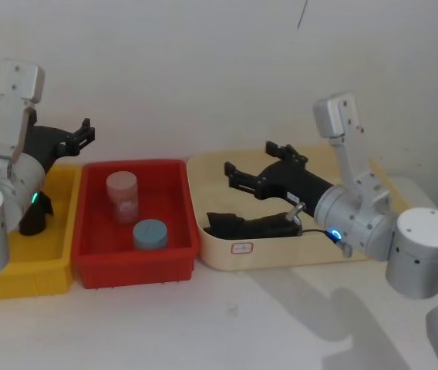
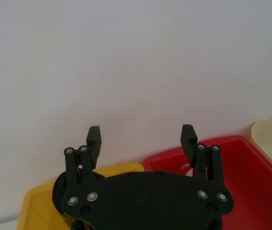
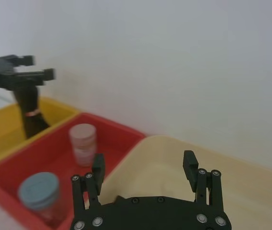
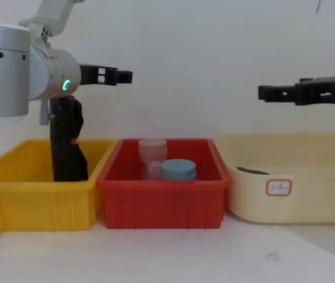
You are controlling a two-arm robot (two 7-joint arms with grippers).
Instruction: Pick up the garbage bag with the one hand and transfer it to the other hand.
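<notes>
Chest view: left gripper (image 4: 120,76) over yellow bin (image 4: 14,200), right gripper (image 4: 265,92) over cream tray (image 4: 321,194), both with fingers spread and empty. Black garbage bag (image 1: 246,225) lies in that tray.

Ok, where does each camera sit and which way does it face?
Head: high, looking down on yellow bin, red bin, cream tray; both arms show, left gripper and right gripper open.
Chest: low, level with the bin fronts; grippers enter from each side.
Left wrist: behind the left gripper, facing the wall above yellow and red bins.
Right wrist: behind the right gripper over the tray, facing the red bin and left gripper.
Shared: head and chest both see the blue-lidded jar.
</notes>
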